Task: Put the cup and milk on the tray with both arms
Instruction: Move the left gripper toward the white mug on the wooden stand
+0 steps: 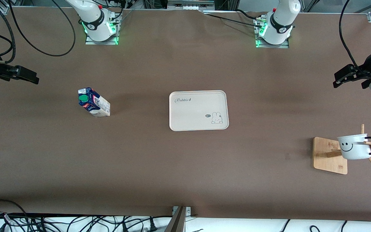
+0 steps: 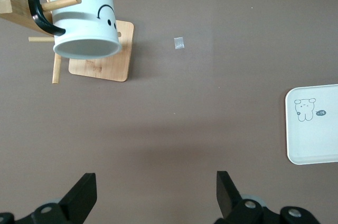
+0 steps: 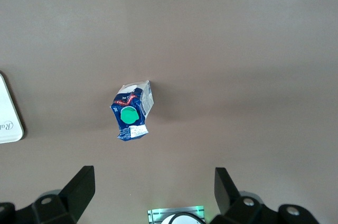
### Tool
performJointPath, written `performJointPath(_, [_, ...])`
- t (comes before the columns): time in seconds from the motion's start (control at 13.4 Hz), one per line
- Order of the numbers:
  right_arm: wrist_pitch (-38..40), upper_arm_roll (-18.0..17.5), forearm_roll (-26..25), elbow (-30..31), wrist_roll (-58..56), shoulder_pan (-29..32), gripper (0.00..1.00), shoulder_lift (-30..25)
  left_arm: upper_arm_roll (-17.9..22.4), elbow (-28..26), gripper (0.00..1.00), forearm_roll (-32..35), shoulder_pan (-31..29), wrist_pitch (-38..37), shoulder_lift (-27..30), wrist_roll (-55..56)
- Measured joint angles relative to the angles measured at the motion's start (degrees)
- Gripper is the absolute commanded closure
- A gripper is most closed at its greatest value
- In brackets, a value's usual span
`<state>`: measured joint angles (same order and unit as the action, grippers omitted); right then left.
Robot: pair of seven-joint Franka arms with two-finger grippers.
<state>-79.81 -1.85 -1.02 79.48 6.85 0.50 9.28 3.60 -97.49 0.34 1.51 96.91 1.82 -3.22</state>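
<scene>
The milk stands upright toward the right arm's end of the table, green cap up; the right wrist view also shows the milk. The cream tray lies in the middle with nothing on it. The cup hangs by its black handle on a peg of a wooden stand, toward the left arm's end and nearer to the front camera than the tray. In the left wrist view the cup shows its mouth. My left gripper hovers open over bare table. My right gripper hovers open over bare table too.
The wooden stand's base rests flat beside the cup, pegs sticking out. A small pale scrap lies on the table near it. The tray's edge shows in both wrist views. Cables run along the front edge.
</scene>
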Motion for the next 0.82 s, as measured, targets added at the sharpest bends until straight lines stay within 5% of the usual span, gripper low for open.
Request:
performJointPath(0.52, [-0.30,0.22,0.01,0.03,-0.31,-0.03,0.00,1.21,-0.01,0.58,0.00,0.00,-0.01,-1.67,-1.00,-0.07])
performJointPath(0.82, [-0.60,0.22,0.01,-0.45,-1.10,-0.33,0.00,1.08,-0.07,2.00,0.00,0.00,0.00,-3.05,-6.83,-0.62])
